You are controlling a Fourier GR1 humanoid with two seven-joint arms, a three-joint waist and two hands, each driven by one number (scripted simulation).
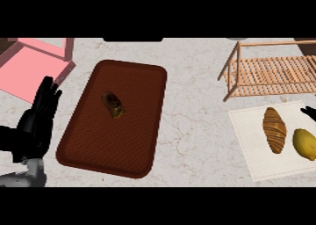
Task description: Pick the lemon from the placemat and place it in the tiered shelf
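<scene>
The lemon (306, 144) lies on the white placemat (258, 165) at the right side of the marble counter (193, 127). It is yellow and sits near the right edge of the mat. Just beside it, on its left, lies a long brown croissant (274, 129) with stripes. The two do not touch.

Behind the placemat stands the tiered shelf (277, 72). It is made of light wooden slats. No food shows on the part of it we can see.

The right hand (314, 114) only peeks in at the right edge, just above the lemon. Only a bit of black shows, so I cannot tell if it is spread or curled. It does not touch the lemon.

The left hand (37, 118) is at the left side, beside the brown tray. Its fingers are straight and point up. It holds nothing.

The big brown tray (95, 149) lies in the middle of the counter. On it sits a small dark brown piece of food (113, 104). I cannot tell what food it is.

A pink box (27, 70) sits in the far left corner, behind the left hand.
</scene>
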